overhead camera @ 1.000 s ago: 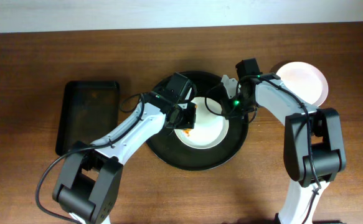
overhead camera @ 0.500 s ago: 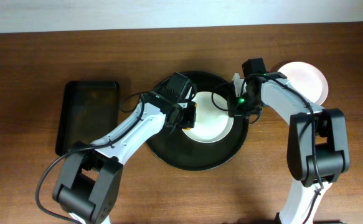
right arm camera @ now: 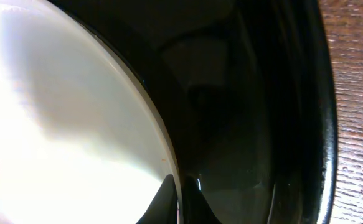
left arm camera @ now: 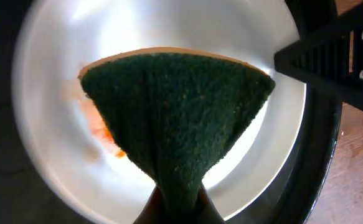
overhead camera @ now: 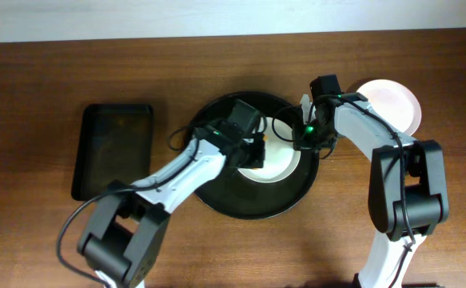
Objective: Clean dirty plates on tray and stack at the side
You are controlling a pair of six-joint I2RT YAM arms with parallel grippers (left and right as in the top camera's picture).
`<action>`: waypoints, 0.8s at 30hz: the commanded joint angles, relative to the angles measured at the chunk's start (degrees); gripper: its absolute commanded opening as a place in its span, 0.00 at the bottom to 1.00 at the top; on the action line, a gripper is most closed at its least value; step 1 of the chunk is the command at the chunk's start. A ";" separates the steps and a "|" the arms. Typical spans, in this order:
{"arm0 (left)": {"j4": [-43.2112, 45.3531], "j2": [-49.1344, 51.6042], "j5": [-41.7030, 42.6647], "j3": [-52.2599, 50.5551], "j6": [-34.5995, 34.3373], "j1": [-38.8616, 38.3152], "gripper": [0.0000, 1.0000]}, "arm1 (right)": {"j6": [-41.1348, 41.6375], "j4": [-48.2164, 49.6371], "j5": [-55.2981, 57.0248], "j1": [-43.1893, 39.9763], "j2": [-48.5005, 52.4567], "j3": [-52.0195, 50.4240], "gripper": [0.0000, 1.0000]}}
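A white plate (overhead camera: pixel 284 160) lies on the round black tray (overhead camera: pixel 217 196), right of its centre. My left gripper (overhead camera: pixel 255 154) is over the plate's left part, shut on a folded dark green sponge (left arm camera: pixel 175 118) that presses against the plate (left arm camera: pixel 50 143). Orange smears (left arm camera: pixel 100 130) show beside the sponge's left edge. My right gripper (overhead camera: pixel 303 138) is shut on the plate's right rim, and its fingertips (right arm camera: pixel 162 202) pinch that rim (right arm camera: pixel 169 155). A pale pink plate (overhead camera: pixel 388 104) sits on the table right of the tray.
A rectangular black tray (overhead camera: pixel 113 148) lies on the wooden table to the left. The round tray's raised rim (right arm camera: pixel 321 124) runs close to the right of my right gripper. Bare wood (right arm camera: pixel 355 93) lies beyond it.
The right gripper drew the plate a little to the right on the tray, then stayed put. The left gripper has slid the sponge rightward across the plate.
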 commanded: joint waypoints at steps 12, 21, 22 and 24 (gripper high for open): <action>2.16 8.76 -11.87 -0.55 -0.46 -0.44 0.00 | 0.66 -0.37 3.69 -0.13 -0.90 -0.90 0.04; 6.10 8.92 -17.46 -0.55 2.21 -0.37 0.00 | 0.66 -0.35 3.69 -0.11 -0.90 -0.90 0.04; 6.93 8.92 -17.44 -0.55 2.21 -0.37 0.00 | 0.66 -0.35 3.69 -0.11 -0.90 -0.90 0.04; 8.81 8.92 -17.46 -0.55 2.21 -0.37 0.00 | 0.66 -0.35 3.69 -0.11 -0.90 -0.90 0.04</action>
